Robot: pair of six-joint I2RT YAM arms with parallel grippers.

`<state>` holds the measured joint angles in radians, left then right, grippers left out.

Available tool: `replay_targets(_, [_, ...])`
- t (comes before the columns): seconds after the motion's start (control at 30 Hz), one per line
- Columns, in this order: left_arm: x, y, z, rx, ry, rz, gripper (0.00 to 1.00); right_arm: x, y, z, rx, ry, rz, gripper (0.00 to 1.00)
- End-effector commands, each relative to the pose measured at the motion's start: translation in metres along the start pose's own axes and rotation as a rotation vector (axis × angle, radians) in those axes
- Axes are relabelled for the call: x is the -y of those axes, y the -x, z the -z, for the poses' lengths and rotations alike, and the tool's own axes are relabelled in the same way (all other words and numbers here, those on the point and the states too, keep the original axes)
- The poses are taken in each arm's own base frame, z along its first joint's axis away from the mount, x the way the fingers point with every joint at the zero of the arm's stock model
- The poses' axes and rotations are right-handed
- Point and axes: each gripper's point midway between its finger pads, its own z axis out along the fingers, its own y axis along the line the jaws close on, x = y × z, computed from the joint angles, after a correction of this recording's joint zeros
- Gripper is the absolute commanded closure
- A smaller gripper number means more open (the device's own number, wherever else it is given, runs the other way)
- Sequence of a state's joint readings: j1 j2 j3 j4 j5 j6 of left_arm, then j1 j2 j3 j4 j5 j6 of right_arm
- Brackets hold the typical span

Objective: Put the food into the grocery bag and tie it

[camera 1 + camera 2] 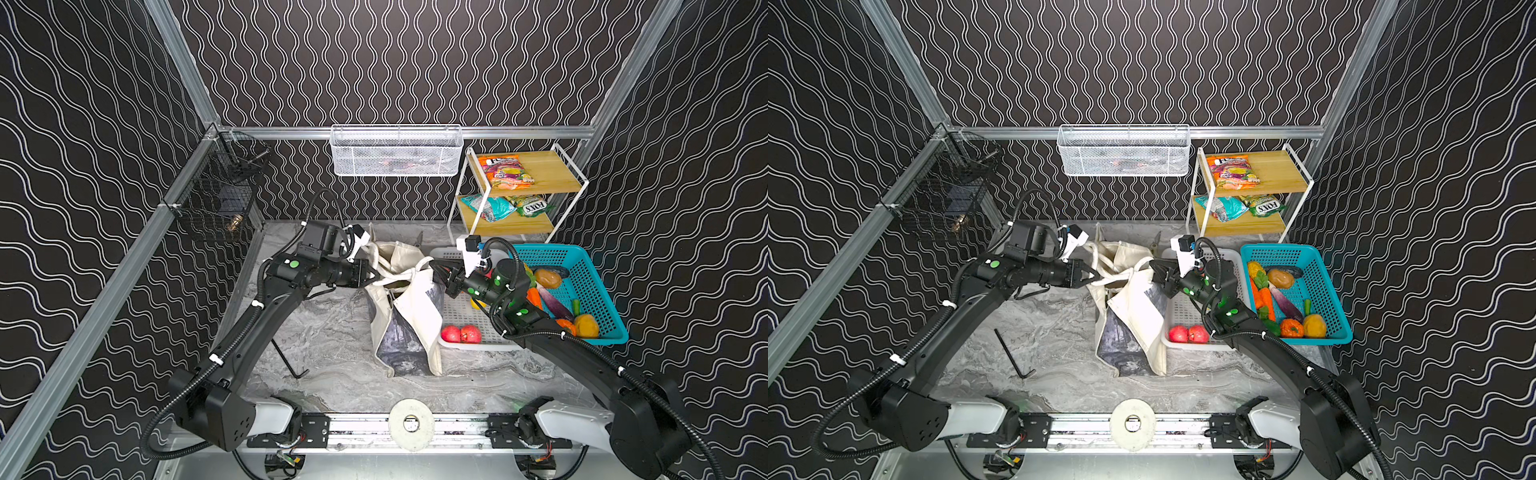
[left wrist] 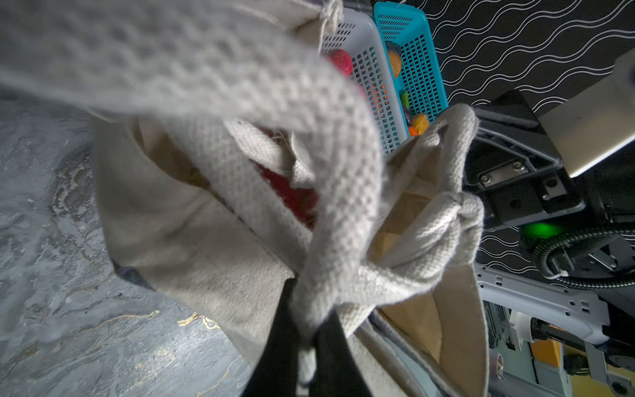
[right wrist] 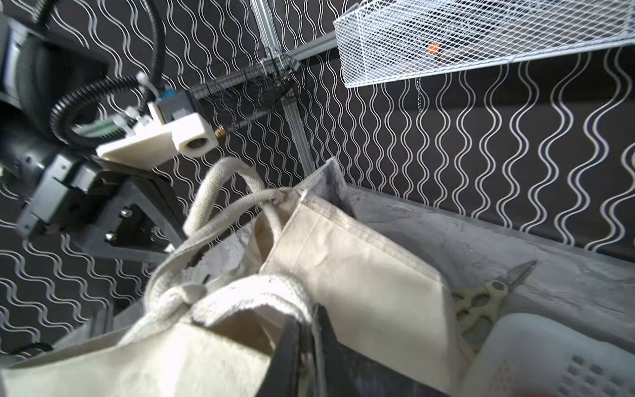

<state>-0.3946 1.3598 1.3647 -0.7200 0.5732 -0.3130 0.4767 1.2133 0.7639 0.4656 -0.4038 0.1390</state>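
The cream grocery bag point(image 1: 409, 328) point(image 1: 1129, 328) with its dark marbled panel stands mid-table. Its two long handles cross in a loose knot point(image 2: 460, 206) point(image 3: 182, 295) above the mouth. My left gripper point(image 1: 371, 277) point(image 2: 311, 330) is shut on one handle at the bag's left. At the bag's right, my right gripper point(image 1: 434, 268) point(image 3: 311, 309) pinches the other handle at its fingertips. Something red point(image 2: 292, 192) shows inside the bag. Two red fruits point(image 1: 461, 333) lie in the white basket point(image 1: 478, 345). Toy vegetables fill the teal basket point(image 1: 611, 336). Snack packets point(image 1: 505, 170) sit on the shelf.
Scissors point(image 1: 419, 239) point(image 3: 488, 295) lie behind the bag. A black hex key point(image 1: 286, 359) lies on the marble at the left. A white mesh basket point(image 1: 397, 151) hangs on the back rail and a black wire basket point(image 1: 220, 199) at the left corner.
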Motion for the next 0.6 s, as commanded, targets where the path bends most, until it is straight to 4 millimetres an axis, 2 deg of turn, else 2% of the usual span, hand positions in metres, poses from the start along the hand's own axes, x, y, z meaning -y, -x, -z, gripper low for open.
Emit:
replay_targets(0.0, [0.003,0.0,-0.002,-0.009,-0.01,-0.002,1.0,0.002,-0.004,0.001,-0.039,-0.027,0.125,0.81])
replay_targets(0.27, [0.005,0.001,-0.002,-0.011,-0.014,-0.011,1.0,0.006,-0.005,0.0,-0.103,-0.078,0.353,0.51])
replay_targets(0.43, [0.004,0.001,-0.005,-0.013,-0.018,-0.008,1.0,-0.007,0.0,0.0,-0.096,-0.039,0.526,0.43])
replay_targets(0.57, [0.004,0.001,-0.004,-0.013,-0.017,-0.01,1.0,-0.019,-0.001,-0.001,-0.1,0.018,0.656,0.42])
